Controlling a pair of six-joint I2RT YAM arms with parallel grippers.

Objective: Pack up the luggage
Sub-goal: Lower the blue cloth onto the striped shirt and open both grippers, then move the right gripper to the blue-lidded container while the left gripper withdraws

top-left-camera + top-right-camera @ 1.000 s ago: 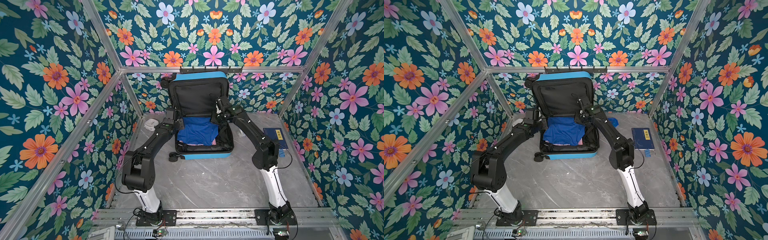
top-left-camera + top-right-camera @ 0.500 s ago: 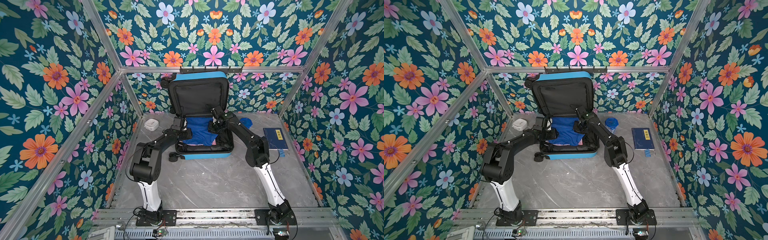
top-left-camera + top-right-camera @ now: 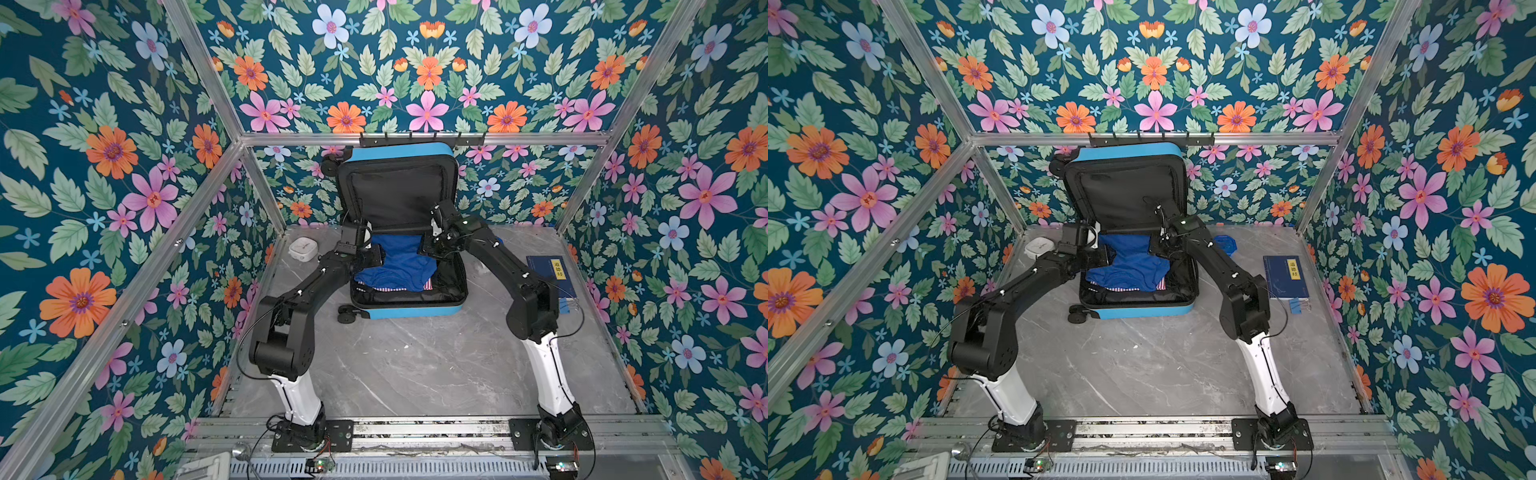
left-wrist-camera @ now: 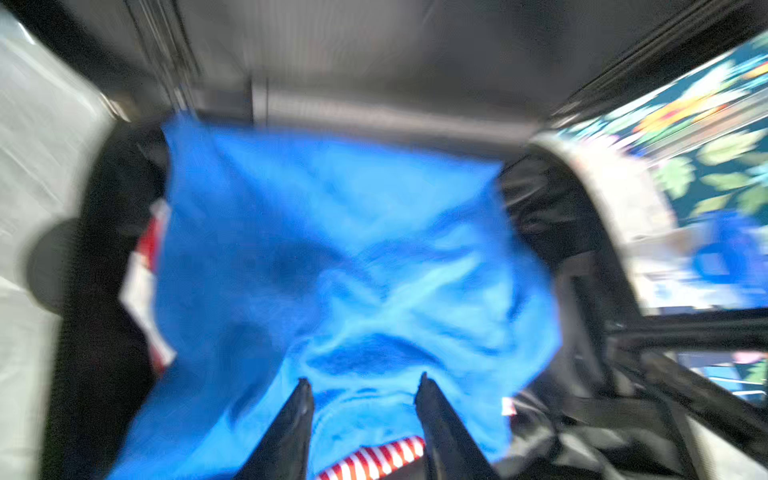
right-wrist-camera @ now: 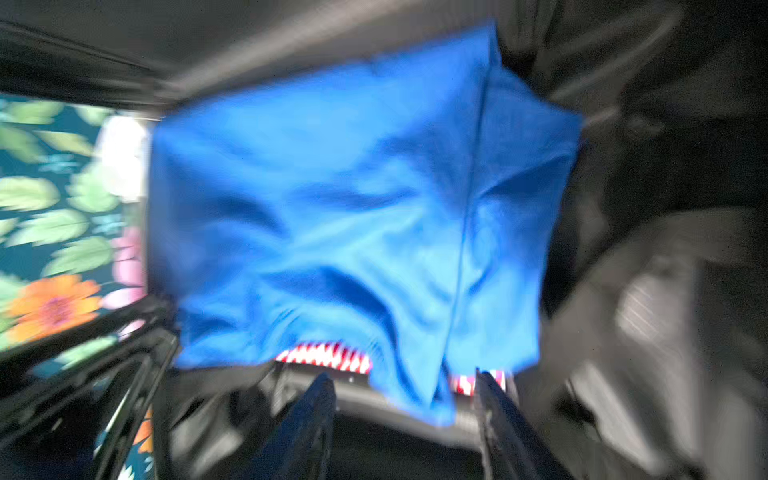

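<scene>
left arm point(image 3: 299, 291) and right arm point(image 3: 511, 270): black links, white base segments, thin black cables, tapered black fingers point(image 4: 291, 428)

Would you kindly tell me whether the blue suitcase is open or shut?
Open. In both top views the luggage has its lid raised, black lining exposed, and a blue garment lies in the bottom half.

Items by count: one luggage point(image 3: 415, 311); two pincers, the left pincer point(image 4: 363, 379) and the right pincer point(image 5: 402, 374); one blue garment point(image 3: 399, 266); one red-and-white striped garment point(image 3: 388, 288); one dark-blue book point(image 3: 548, 274); one white device point(image 3: 303, 248); one blue hexagonal object point(image 3: 1225, 244); blue clips point(image 3: 1296, 306), number not resolvable; one desk point(image 3: 415, 374).
</scene>
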